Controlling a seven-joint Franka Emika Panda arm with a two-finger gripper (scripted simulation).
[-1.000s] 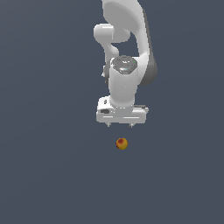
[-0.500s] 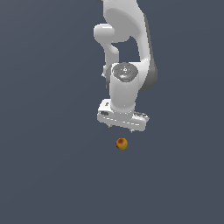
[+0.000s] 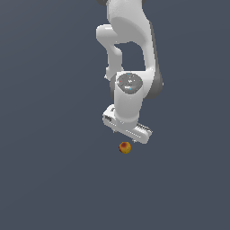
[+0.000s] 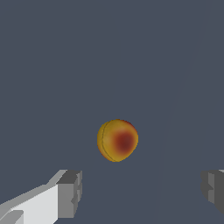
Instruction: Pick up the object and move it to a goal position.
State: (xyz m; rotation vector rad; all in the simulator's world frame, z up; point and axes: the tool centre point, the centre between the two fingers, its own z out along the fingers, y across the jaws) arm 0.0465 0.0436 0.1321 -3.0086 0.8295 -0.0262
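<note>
Exterior view: the white arm point(image 3: 130, 54) reached down from the top of frame, wrist pointed at the dark grey worktop point(image 3: 49, 179). The end effector point(image 3: 129, 134) hung above the ball point(image 3: 125, 147), its body skewed so that the end toward the exterior view's right sat lower than the other. The ball lay on the worktop just under the end effector; whether any fingertip touched it could not be told from this view.

Wrist view: the end effector point(image 4: 142, 192) was spread wide, the two grey fingertips point(image 4: 70, 194) well apart at opposite edges of the picture. The ball point(image 4: 117, 140), orange-yellow with a red patch, sat beyond the fingertips and roughly in line with the gap, nearer the one on the white finger. Neither fingertip touched it. Nothing was held.
</note>
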